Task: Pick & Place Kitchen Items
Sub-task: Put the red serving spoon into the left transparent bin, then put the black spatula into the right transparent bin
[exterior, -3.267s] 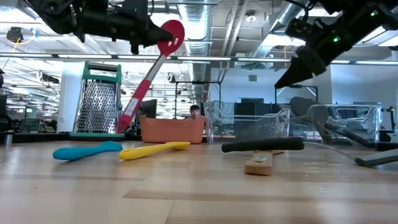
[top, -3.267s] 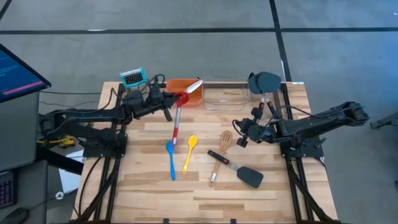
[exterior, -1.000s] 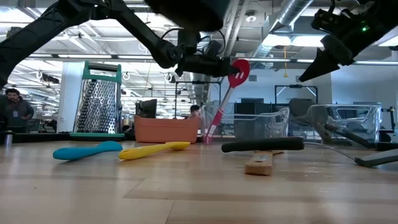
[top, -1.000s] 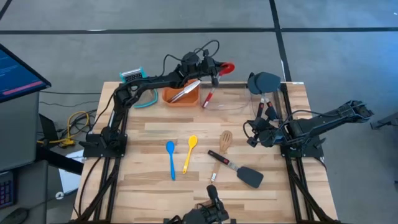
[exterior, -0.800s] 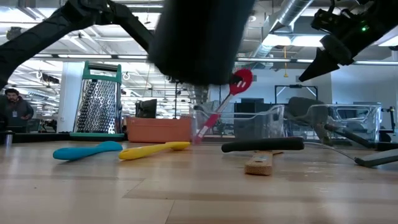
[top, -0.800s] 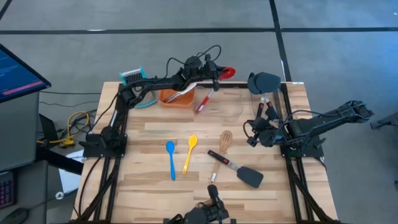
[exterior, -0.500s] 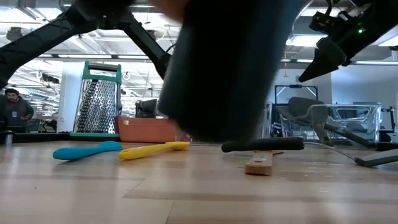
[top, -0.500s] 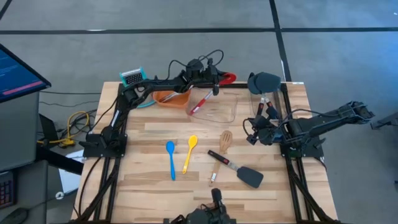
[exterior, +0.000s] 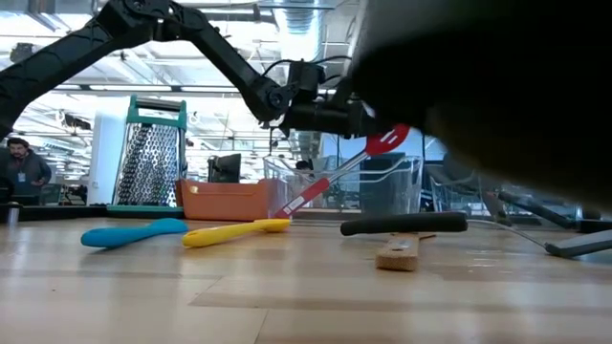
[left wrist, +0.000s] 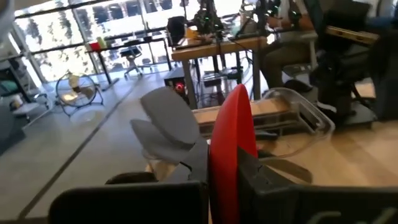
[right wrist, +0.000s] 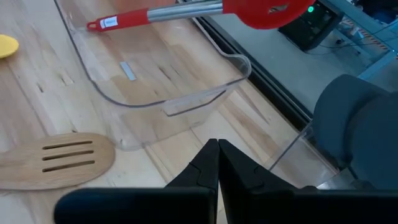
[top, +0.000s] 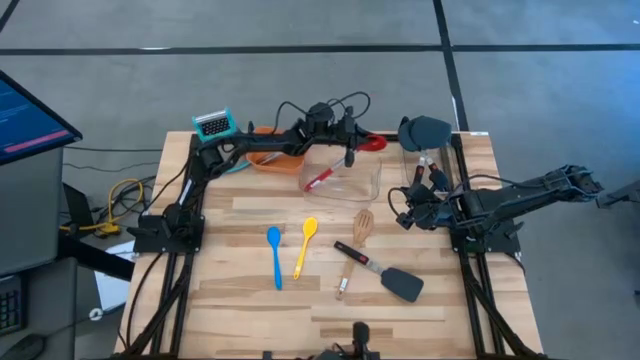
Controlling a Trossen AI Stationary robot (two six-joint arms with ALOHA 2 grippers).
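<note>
- The wooden table (top: 250, 300) carries both arms and every item.
- The left arm reaches across the far side, and the left gripper (top: 347, 140) is clamped on the bowl end of the red spoon (top: 322, 179), above the far edge of a clear plastic bin (top: 345, 187).
- The red spoon tilts down, its handle tip low inside that bin.
- The right gripper (top: 402, 217) hovers at the right of the table, its fingers pressed together and holding nothing, near the wooden slotted spatula (top: 355, 247).
- An orange tray (top: 272, 160) sits far left, just beside the bin, with a box grater (top: 213, 126) farther left.
- A black spatula (top: 385, 273) lies right of centre, its handle crossing the wooden spatula's handle.
- A blue spoon (top: 275, 256) and a yellow spoon (top: 305, 246) lie side by side near the centre.
</note>
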